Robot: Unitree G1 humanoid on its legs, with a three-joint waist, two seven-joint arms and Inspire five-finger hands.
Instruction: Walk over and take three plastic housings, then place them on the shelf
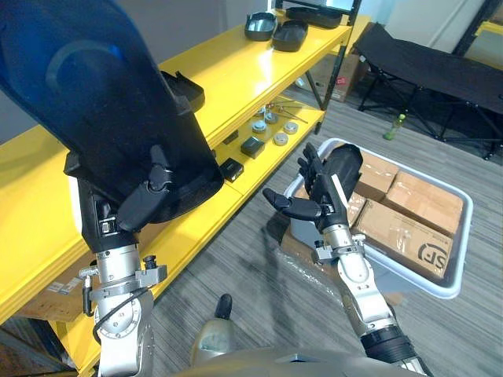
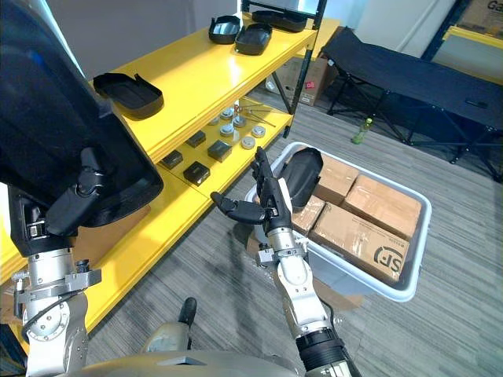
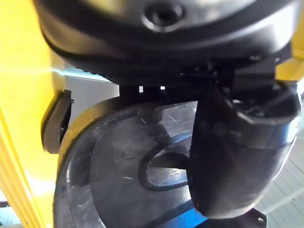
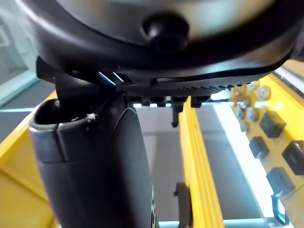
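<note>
While near shelf [image 1: 236, 71], housing [image 1: 94, 102] within left fingers [image 1: 147, 196].

The long yellow metal shelf [image 2: 196, 75] carries on its top board one black plastic housing [image 2: 128, 93] and, at the far end, three more housings [image 2: 253, 38] — its lower board [image 2: 157, 228] holds small black boxes [image 2: 219, 150] and round silver parts [image 2: 247, 143].

The room was bright all over. The top of the yellow shelf [image 2: 196, 82] shone pale where light hit it. The big black housing [image 1: 94, 94] had a blue shine on its side. In the left wrist view, white glints streaked it.
</note>
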